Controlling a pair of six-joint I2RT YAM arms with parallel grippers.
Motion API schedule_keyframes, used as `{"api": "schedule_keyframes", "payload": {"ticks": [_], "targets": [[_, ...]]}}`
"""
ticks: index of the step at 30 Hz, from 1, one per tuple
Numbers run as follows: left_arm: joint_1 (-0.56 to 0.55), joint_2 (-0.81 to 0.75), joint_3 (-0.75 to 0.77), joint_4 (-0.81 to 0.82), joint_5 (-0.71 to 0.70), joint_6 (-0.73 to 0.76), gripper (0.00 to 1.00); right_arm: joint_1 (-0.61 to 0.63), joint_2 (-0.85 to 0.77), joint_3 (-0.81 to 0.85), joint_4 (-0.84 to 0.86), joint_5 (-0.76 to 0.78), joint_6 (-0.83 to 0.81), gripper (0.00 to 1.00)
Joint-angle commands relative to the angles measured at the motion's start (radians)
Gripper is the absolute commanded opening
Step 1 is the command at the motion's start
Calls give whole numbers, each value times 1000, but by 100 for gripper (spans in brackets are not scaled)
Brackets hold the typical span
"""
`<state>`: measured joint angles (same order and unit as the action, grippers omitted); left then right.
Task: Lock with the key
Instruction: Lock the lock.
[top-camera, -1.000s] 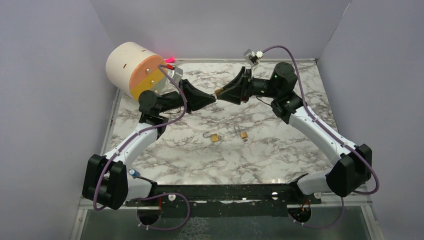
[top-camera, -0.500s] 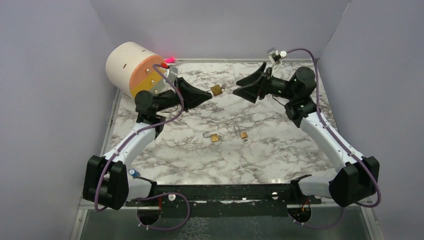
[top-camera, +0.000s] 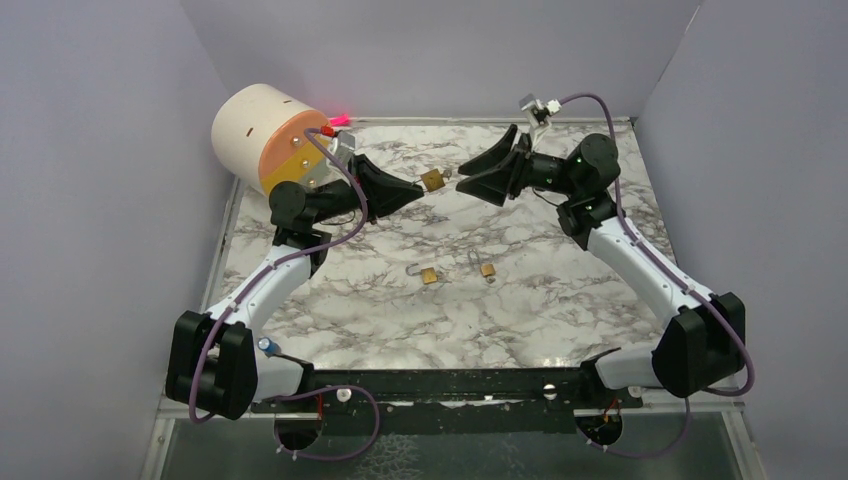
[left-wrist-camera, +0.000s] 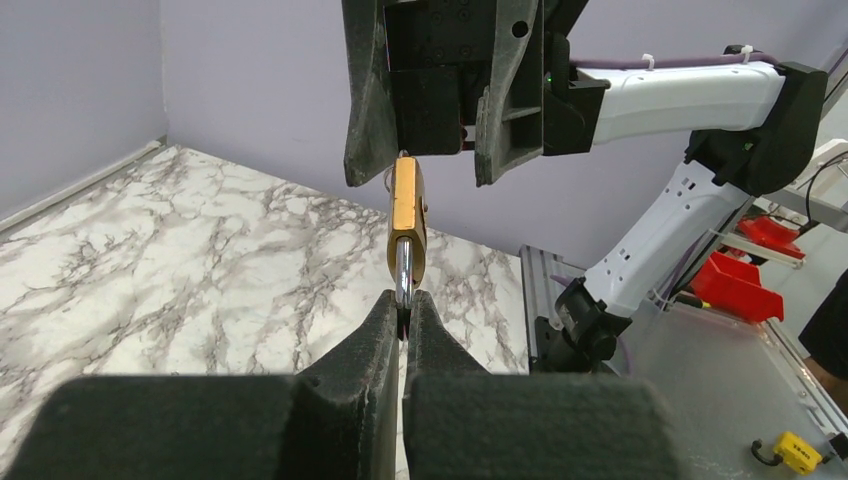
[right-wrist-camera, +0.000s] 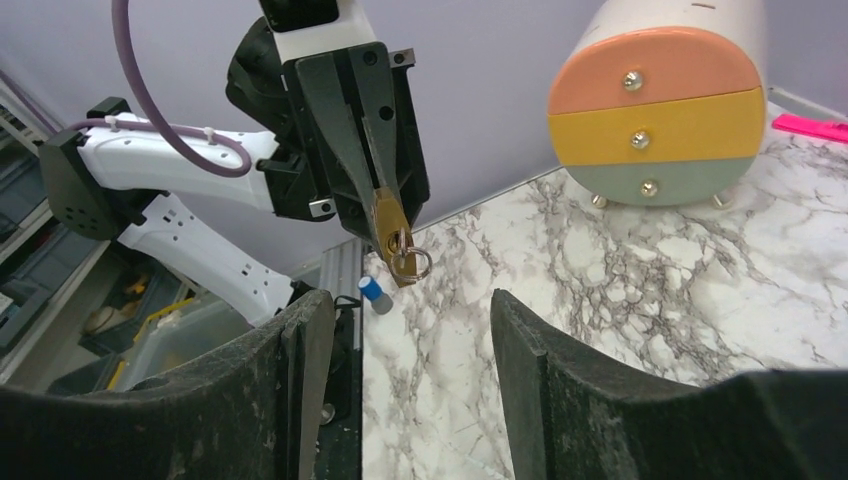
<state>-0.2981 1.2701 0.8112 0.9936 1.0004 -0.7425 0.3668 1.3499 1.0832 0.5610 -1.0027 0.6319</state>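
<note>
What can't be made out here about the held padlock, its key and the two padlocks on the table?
- Left wrist view: the padlock has its shackle pinched inside the left gripper, so whether it is latched is hidden.
- Right wrist view: the key shows mostly its ring; how far it is turned is too small to tell.
- Top view: the table padlocks are small, but they look open.

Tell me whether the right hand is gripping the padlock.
No: the right hand is open, not touching the padlock, which the left hand pinches.
</note>
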Motion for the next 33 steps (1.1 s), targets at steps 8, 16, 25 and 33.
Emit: {"api": "schedule_keyframes", "payload": {"ticks": [8,16,25,33], "targets": [[4,-11,4,60,-9,-14,0,56,56,66,61,-22,1,54],[4,-10,0,63,-2,-15,0,67,84,90,85,-28,14,39],[4,-6,-3,65,8,-17,0,69,106,107,102,-43,26,32],[3,1,-1,66,5,-18,0,69,103,111,85,-42,18,1]]}}
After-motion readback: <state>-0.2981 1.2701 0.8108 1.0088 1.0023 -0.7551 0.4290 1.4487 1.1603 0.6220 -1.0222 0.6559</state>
